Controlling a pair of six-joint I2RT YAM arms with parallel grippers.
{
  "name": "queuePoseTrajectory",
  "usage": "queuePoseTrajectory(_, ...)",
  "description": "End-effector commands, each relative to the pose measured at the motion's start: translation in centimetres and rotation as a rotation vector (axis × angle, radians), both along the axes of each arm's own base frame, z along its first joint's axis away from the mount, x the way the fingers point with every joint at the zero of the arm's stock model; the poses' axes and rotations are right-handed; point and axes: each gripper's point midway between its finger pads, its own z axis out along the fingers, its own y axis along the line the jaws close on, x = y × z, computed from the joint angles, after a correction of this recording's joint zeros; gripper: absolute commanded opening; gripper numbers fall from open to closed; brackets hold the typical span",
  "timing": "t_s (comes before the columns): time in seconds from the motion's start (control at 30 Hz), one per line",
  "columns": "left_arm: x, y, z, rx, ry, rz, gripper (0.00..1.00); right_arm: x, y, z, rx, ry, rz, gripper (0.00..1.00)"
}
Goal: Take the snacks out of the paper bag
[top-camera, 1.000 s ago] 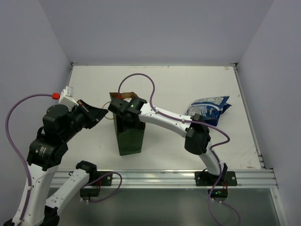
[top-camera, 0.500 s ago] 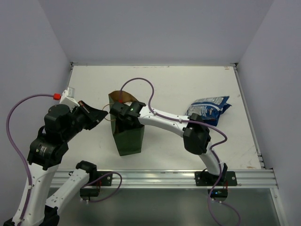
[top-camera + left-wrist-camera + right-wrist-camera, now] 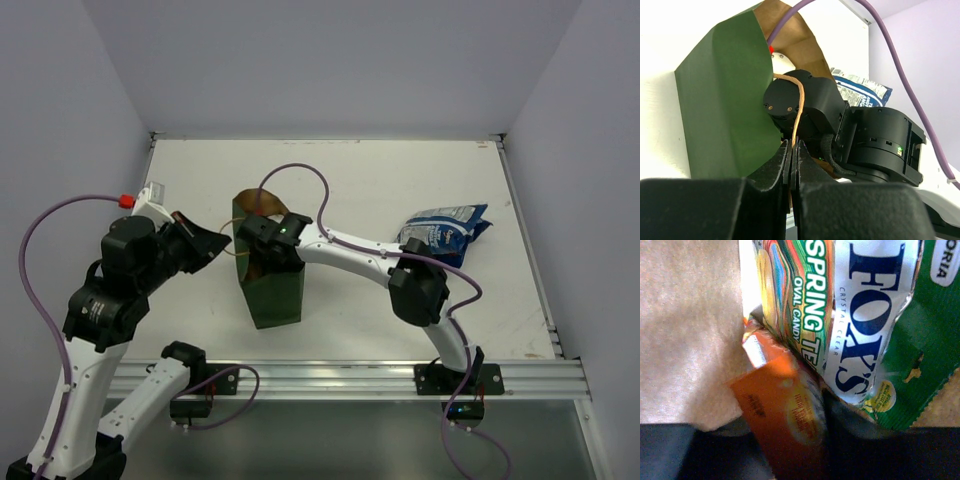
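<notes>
White table (image 3: 400, 180) under lilac walls: the paper bag (image 3: 272, 295) stands at centre frame, the right arm (image 3: 340, 252) dipping into its mouth, the blue-and-white bag (image 3: 445, 228) lying at upper right. Left wrist view: my left gripper (image 3: 794, 150) has jaws pressed together on the loop handle (image 3: 799, 107). Right wrist view: the right gripper (image 3: 790, 450) flanks an orange packet (image 3: 782, 407) beside a green packet (image 3: 865, 315); clamped or not, I cannot tell. Lifting could drag the bag over or snap that thin handle.

Against the brown bag wall (image 3: 685, 325), an orange packet (image 3: 785, 425) beside a green Fox's candy packet (image 3: 860, 315).
</notes>
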Motion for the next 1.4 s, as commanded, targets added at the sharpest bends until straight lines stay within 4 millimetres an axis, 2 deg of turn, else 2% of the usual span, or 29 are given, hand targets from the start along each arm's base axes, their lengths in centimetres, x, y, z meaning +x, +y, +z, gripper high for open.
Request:
queuePoseTrajectory(0.0,0.4,0.2,-0.1,0.026,-0.012,0.000,0.00,0.7,-2.1,0.6,-0.047,-0.027,-0.019,0.34)
queuePoseTrajectory(0.07,0.5,0.1,-0.1,0.024,-0.013,-0.001,0.00,1.0,-2.4,0.7,-0.059,-0.046,-0.014,0.17)
queuePoseTrajectory(0.17,0.6,0.0,0.0,0.021,-0.015,-0.005,0.00,1.4,-2.7,1.3,-0.065,-0.069,-0.014,0.03)
queuePoseTrajectory(0.23,0.7,0.0,0.0,0.021,-0.016,-0.002,0.00,1.5,-2.8,2.1,-0.068,-0.082,-0.008,0.00)
queuePoseTrajectory(0.33,0.8,0.0,-0.2,0.019,-0.012,0.000,0.00,2.3,-2.6,4.8,-0.037,-0.133,-0.010,0.00)
queuePoseTrajectory(0.37,0.8,-0.1,-0.3,0.014,-0.011,-0.003,0.00,2.5,-2.3,7.2,-0.002,-0.160,-0.011,0.00)
queuePoseTrajectory(0.43,0.9,-0.2,-0.3,0.008,-0.011,-0.002,0.00,2.8,-2.3,9.9,0.037,-0.195,-0.005,0.00)
queuePoseTrajectory(0.47,1.0,-0.2,-0.2,0.004,-0.011,-0.002,0.00,3.2,-2.0,12.9,0.100,-0.233,-0.013,0.00)
queuePoseTrajectory(0.53,1.2,-0.4,0.0,-0.004,-0.017,-0.001,0.00,3.5,-2.2,15.3,0.148,-0.250,-0.021,0.00)
queuePoseTrajectory(0.57,1.4,-0.3,0.1,-0.005,-0.018,0.003,0.00,3.9,-2.5,17.3,0.188,-0.265,-0.033,0.00)
queuePoseTrajectory(0.77,2.0,-0.8,0.1,-0.023,-0.021,0.000,0.00,4.4,-2.9,23.9,0.355,-0.337,-0.001,0.00)
queuePoseTrajectory(0.9,2.3,-0.9,0.4,-0.027,-0.029,0.000,0.00,4.6,-4.3,28.3,0.441,-0.413,0.000,0.00)
queuePoseTrajectory(0.97,2.5,-0.9,0.3,-0.027,-0.027,0.001,0.00,4.6,-5.3,31.5,0.514,-0.469,-0.007,0.00)
queuePoseTrajectory(1.0,2.6,-0.9,0.3,-0.027,-0.024,0.001,0.00,4.6,-5.8,32.4,0.537,-0.481,-0.010,0.00)
queuePoseTrajectory(1.03,2.6,-1.0,0.3,-0.027,-0.027,0.001,0.00,4.3,-6.5,34.0,0.578,-0.503,-0.015,0.00)
queuePoseTrajectory(1.13,2.8,-0.9,0.5,-0.026,-0.032,0.004,0.00,4.5,-9.1,36.9,0.627,-0.561,-0.046,0.00)
queuePoseTrajectory(1.37,3.0,-0.6,0.8,-0.009,-0.040,0.018,0.00,4.2,-14.4,40.6,0.685,-0.653,-0.096,0.01)
